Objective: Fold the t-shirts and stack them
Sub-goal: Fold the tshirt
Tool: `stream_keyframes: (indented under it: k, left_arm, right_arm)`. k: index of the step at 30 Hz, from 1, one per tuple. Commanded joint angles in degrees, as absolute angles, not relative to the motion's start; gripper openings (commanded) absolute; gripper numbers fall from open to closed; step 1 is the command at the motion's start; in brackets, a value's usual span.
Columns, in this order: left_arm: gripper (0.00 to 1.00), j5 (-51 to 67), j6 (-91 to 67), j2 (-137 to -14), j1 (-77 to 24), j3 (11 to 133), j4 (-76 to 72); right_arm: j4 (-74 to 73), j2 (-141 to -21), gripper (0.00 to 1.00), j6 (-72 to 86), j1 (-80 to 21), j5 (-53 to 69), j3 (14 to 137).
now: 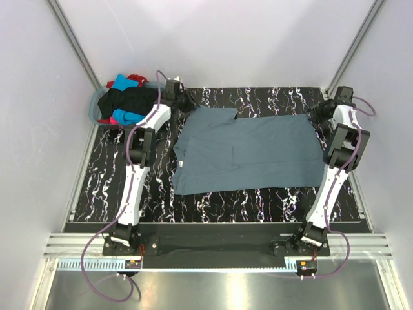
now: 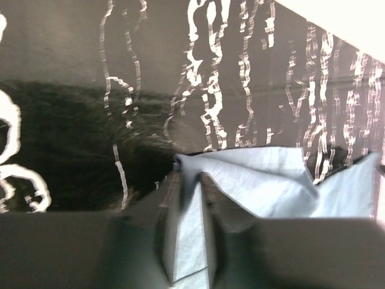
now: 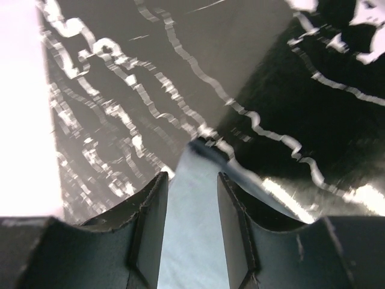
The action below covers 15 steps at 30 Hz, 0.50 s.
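While I square the slate t-shirt [image 1: 248, 152] | left gripper [image 2: 187, 241] nips far-left corner | right gripper [image 3: 189, 235] closes on far-right corner, ready to fold | spare shirts [image 1: 127, 103] wait far left.

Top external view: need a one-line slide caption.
The left gripper pinches and the right closes on the far corners of a blue-grey t-shirt spread on the marbled table.

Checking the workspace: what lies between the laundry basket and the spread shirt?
The left arm's tool and bare marbled table, in the top view.
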<state>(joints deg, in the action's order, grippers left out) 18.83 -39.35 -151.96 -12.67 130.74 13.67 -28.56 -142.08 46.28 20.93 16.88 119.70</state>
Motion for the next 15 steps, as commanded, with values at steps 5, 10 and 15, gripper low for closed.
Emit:
stream_keyframes:
  k: [5,10,15]
  left_arm:
    - [0.00,25.74,-41.04,-150.13,-12.66,127.80,3.96]
    - [0.00,28.65,-40.70,-146.34,-12.74,122.88,-2.10]
    - [0.00,30.58,-38.33,-143.18,-12.66,121.55,-2.64]
  right_arm:
    - [-31.11,-147.73,0.44,47.90,20.57,14.24,125.50]
    - [-33.13,-149.32,0.40,47.37,20.22,13.54,127.00]
    - [-35.42,-149.94,0.22,46.76,20.21,12.31,127.79]
